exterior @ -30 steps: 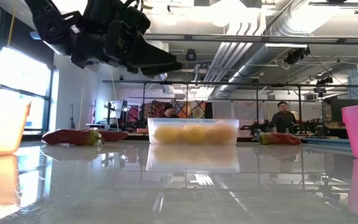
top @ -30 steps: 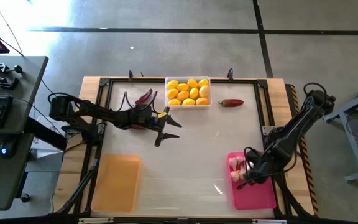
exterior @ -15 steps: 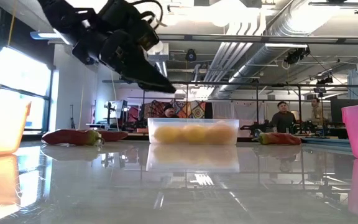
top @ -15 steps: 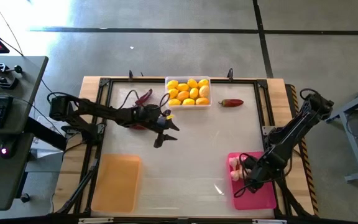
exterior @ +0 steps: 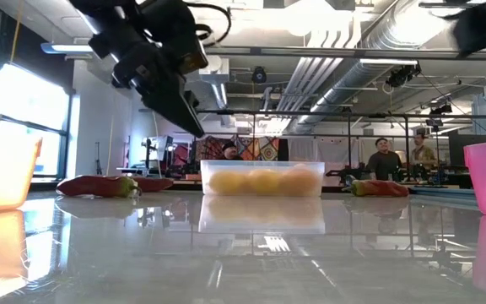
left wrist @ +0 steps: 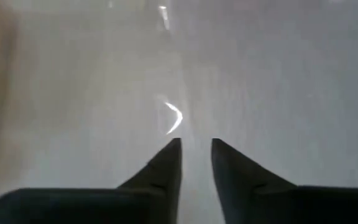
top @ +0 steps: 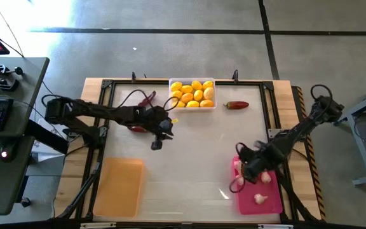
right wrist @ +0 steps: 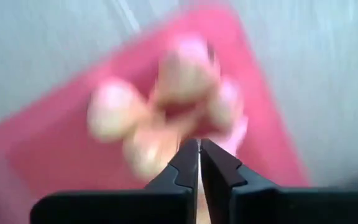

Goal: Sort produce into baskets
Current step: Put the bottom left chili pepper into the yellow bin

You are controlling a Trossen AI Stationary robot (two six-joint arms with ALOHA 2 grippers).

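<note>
My left gripper (top: 156, 144) (left wrist: 196, 146) hangs over bare table left of centre, tipped steeply down (exterior: 194, 127). Its fingers stand a narrow gap apart with nothing between them. My right gripper (top: 241, 178) (right wrist: 199, 144) is shut and empty, pointing down over the left rim of the pink basket (top: 269, 202). Whitish garlic bulbs (top: 265, 178) (right wrist: 179, 71) lie in that basket. The clear basket (top: 192, 94) at the far edge holds yellow-orange fruits. A red chili (top: 237, 105) lies on the table to its right. More chilies (top: 146, 98) (exterior: 99, 186) lie at the far left.
The orange basket (top: 119, 186) (exterior: 2, 169) sits at the near left. Between it and the pink basket lies bare, glossy table. A black frame (top: 100, 127) rims the tabletop. People (exterior: 384, 156) stand in the room far behind the table.
My left gripper has tipped from nearly level to steeply down over the same spot, and its widely spread fingers have drawn close together. My right gripper has rolled and swung from over the pink basket's middle toward its left rim. More garlic bulbs now show in that basket.
</note>
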